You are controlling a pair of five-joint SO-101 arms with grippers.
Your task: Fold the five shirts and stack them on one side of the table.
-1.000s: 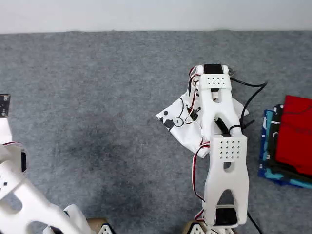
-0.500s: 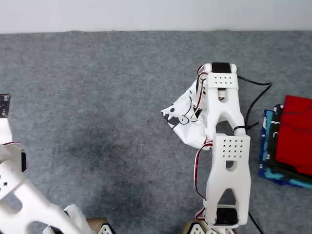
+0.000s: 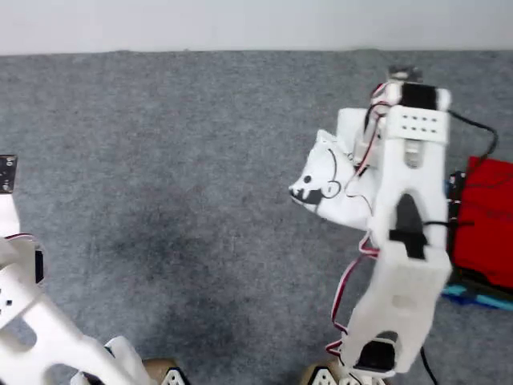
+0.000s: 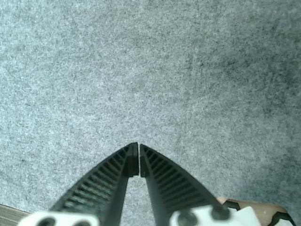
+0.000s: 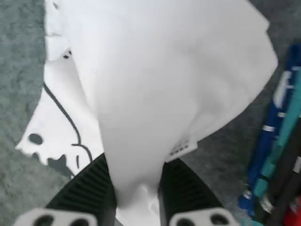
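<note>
Right tool (image 5: pixel 134 169) was found clamped on a white fabric shirt with black cartoon print (image 5: pixel 155 70), bunched ahead of its tips; a red-topped stack of folded shirts (image 3: pixel 481 233) lay near. Left tool (image 4: pixel 139 159) was closed, empty. Risk judged: folds could be lost on release, the cloth being pinched at one edge.

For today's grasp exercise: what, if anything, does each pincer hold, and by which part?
The right pincer grips the white shirt by a bunched fold. The left pincer is shut on nothing.

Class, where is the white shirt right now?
In the high view, the white shirt hangs from the right arm's jaws, just left of the folded stack at right.
</note>
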